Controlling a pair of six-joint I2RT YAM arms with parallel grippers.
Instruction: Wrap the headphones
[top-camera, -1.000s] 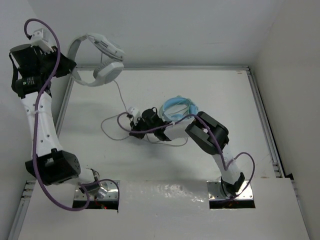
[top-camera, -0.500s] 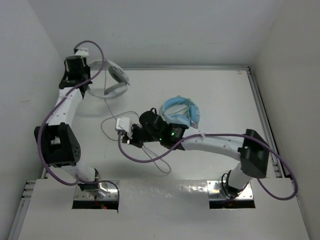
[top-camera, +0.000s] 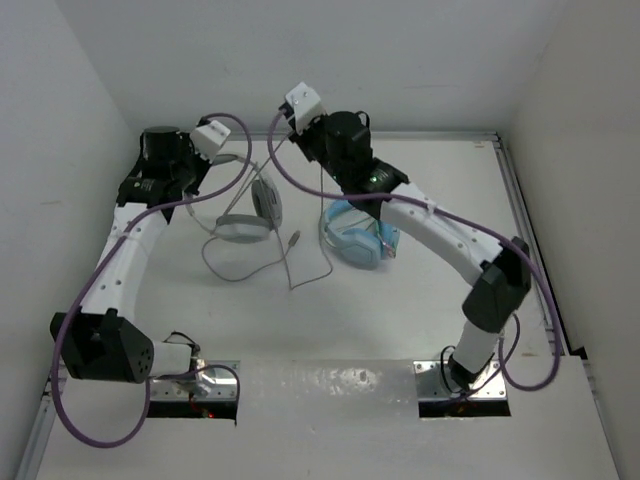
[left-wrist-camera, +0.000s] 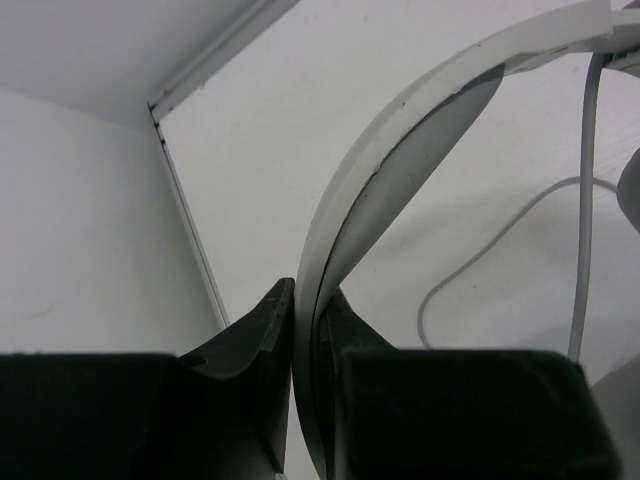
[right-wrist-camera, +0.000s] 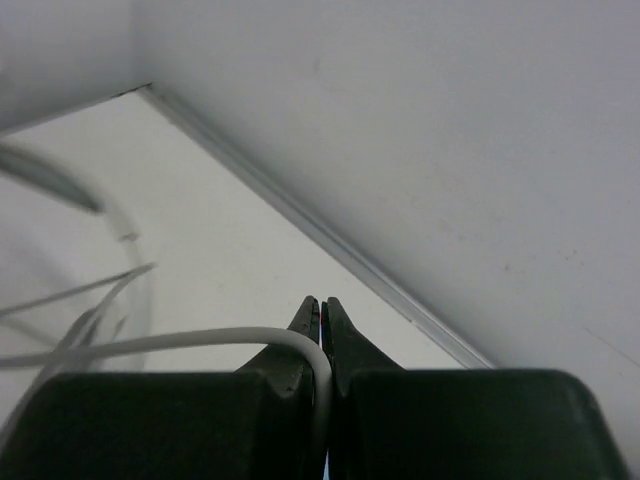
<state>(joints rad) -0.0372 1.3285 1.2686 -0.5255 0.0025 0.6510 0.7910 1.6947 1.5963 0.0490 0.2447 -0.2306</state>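
Barely begun: headphones lifted, cable loose

Left gripper (left-wrist-camera: 305, 300) is clamped on the white headband (left-wrist-camera: 400, 170) of the headphones (top-camera: 250, 215), which hang over the far left of the table (top-camera: 430, 300). Right gripper (right-wrist-camera: 322, 310) pinches the thin grey cable (right-wrist-camera: 200, 345). The rest trails in loose loops below, so winding seems hardly started. No readable writing shows.

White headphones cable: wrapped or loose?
Loose. The cable sprawls in open loops on the table, its plug lying free; the right hand pinches one strand.
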